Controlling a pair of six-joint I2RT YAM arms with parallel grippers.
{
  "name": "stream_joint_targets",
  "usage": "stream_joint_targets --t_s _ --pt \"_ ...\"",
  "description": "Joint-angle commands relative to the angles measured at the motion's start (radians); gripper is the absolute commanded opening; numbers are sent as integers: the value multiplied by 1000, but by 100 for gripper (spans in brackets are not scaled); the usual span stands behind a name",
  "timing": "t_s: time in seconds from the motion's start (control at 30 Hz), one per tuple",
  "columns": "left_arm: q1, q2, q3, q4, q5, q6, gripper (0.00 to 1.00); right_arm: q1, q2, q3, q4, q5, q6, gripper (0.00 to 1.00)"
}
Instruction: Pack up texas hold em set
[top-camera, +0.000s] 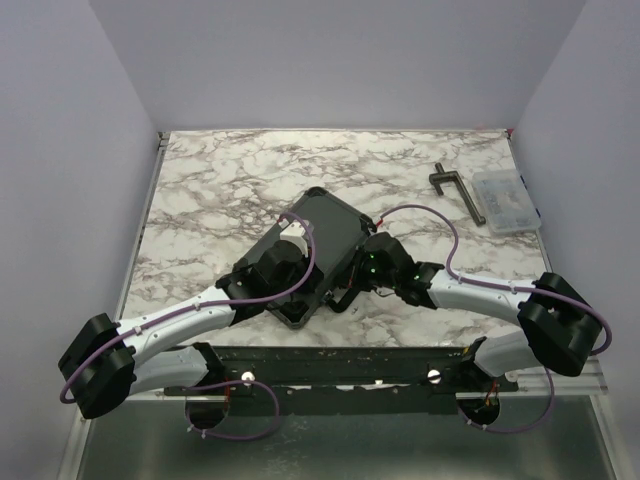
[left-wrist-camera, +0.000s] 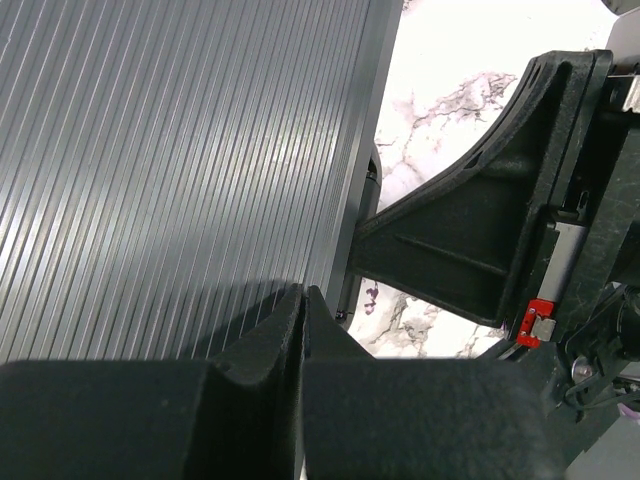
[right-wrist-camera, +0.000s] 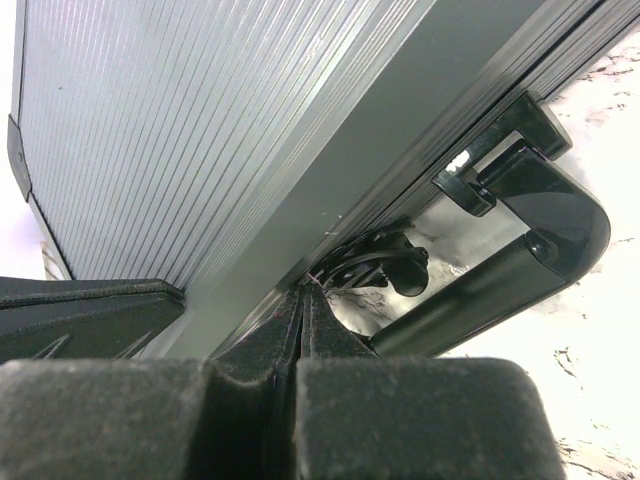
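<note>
Now both my grippers, left (left-wrist-camera: 303, 302) and right (right-wrist-camera: 303, 300), are clenched on nothing, tips at the closed case (top-camera: 325, 232) mid-table (top-camera: 215, 180), the right near its handle (right-wrist-camera: 545, 245). Pushing with such narrow tips, I judge, could slip off the ribbed lid or skid the case sideways.

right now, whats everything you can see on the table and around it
case: one, black, ribbed lid, centre of the table
case handle: one, black, on the case's edge near the right fingers
T-shaped clamp: one, dark metal, far right of the table
compartment box: one, clear plastic, far right edge, beside the clamp
table: one, white and grey marble
left arm: white and black, reaching to the case
right arm: white and black, reaching to the case
left fingers: black, shut, at the ribbed lid
right fingers: black, shut, by the handle
</note>
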Motion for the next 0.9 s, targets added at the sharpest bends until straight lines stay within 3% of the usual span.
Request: stream_joint_targets --t_s 0.0,0.87 --pt "-54 59 -60 -220 152 -14 0 1 -18 -16 121 28 9 1" --pt "-66 133 29 -217 177 -13 0 1 -95 -160 110 91 23 0"
